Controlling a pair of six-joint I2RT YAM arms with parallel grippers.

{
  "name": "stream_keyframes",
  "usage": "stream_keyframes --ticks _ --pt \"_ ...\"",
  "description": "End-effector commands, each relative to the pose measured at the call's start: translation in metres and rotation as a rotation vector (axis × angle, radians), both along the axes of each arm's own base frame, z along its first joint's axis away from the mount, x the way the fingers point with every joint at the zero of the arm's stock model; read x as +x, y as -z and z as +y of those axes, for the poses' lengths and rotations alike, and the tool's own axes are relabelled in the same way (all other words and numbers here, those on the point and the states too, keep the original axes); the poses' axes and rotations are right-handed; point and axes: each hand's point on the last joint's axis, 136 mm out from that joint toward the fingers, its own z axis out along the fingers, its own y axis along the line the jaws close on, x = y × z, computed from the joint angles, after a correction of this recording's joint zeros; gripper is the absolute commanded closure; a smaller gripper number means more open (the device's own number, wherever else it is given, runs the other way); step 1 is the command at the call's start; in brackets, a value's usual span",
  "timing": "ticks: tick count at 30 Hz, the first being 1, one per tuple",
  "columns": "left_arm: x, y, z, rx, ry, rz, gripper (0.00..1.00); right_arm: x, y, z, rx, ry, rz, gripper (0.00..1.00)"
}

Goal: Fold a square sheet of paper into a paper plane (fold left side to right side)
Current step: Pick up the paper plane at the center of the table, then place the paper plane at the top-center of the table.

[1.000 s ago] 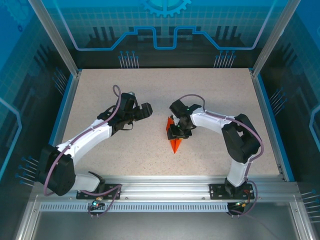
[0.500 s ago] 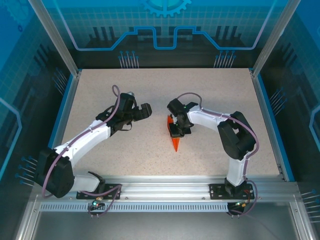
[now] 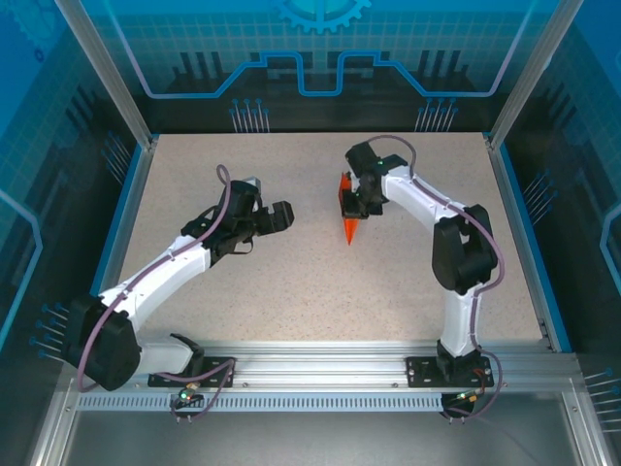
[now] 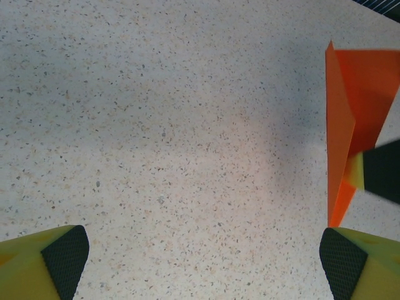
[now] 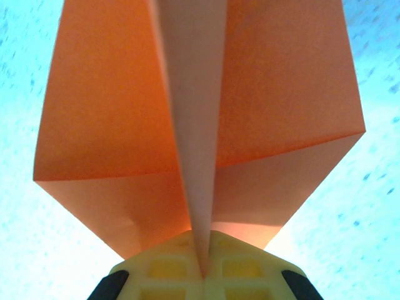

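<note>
Hovering at left, fingers spread, empty, barely shifted: left gripper (image 3: 281, 216). Carried from centre toward far side within last second: paper plane (image 3: 348, 225), pinched along centre crease by right gripper (image 3: 355, 200). Looks fully folded; likely only set-down left.

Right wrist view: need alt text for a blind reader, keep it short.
An orange paper plane is pinched by its centre fold in the shut right pincer at the bottom edge, seen from very close. Its two wings spread left and right above that grip, with the pale speckled table blurred behind.
</note>
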Motion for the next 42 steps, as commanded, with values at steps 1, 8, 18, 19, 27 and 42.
stream_keyframes --ticks 1,8,18,19,27,42 --pt "-0.006 -0.006 0.003 0.007 0.024 -0.005 0.01 0.007 0.014 -0.017 -0.064 0.001 0.058 1.0" --pt "-0.008 -0.001 0.003 0.009 0.029 0.009 0.01 0.037 0.031 -0.028 -0.09 0.043 0.071 1.0" --pt "-0.005 0.003 -0.001 0.009 0.041 0.028 0.01 0.048 0.052 -0.028 -0.134 0.017 0.1 0.98" --pt "-0.005 0.003 -0.001 0.01 0.042 0.03 0.01 0.047 0.062 -0.029 -0.144 0.013 0.121 0.98" --pt "-0.003 0.004 -0.003 0.011 0.046 0.035 0.01 0.044 0.061 -0.023 -0.134 -0.001 0.123 0.87" --pt "0.001 -0.012 -0.006 -0.02 0.052 0.009 0.01 0.024 -0.001 -0.034 -0.129 -0.006 0.029 0.62"
